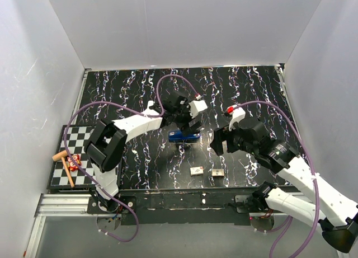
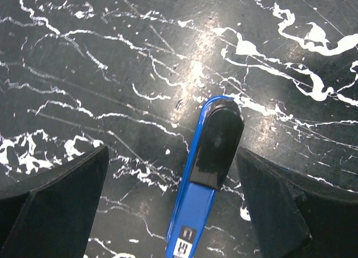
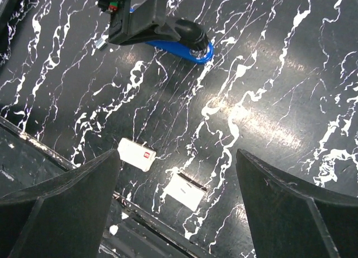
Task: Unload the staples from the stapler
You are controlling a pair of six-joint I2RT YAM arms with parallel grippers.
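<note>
The black marbled bench (image 1: 140,84) carries everything. The left gripper (image 2: 172,151) hangs over it with its fingers spread wide and nothing between the pads. The right gripper (image 3: 178,154) is just as wide apart and empty, well off to the side.

The blue stapler (image 2: 215,140) lies flat beneath the left gripper, closed. It sits between the fingers but nearer one than the other. Its long axis runs across the closing line, and the rounded black-capped end points away from the wrist.

The likely trouble is that off-centre position. If the fingers close, the nearer one would probably touch first and skid or twist the stapler on the glossy surface.

Two small white boxes (image 3: 137,154) lie under the right gripper.
</note>
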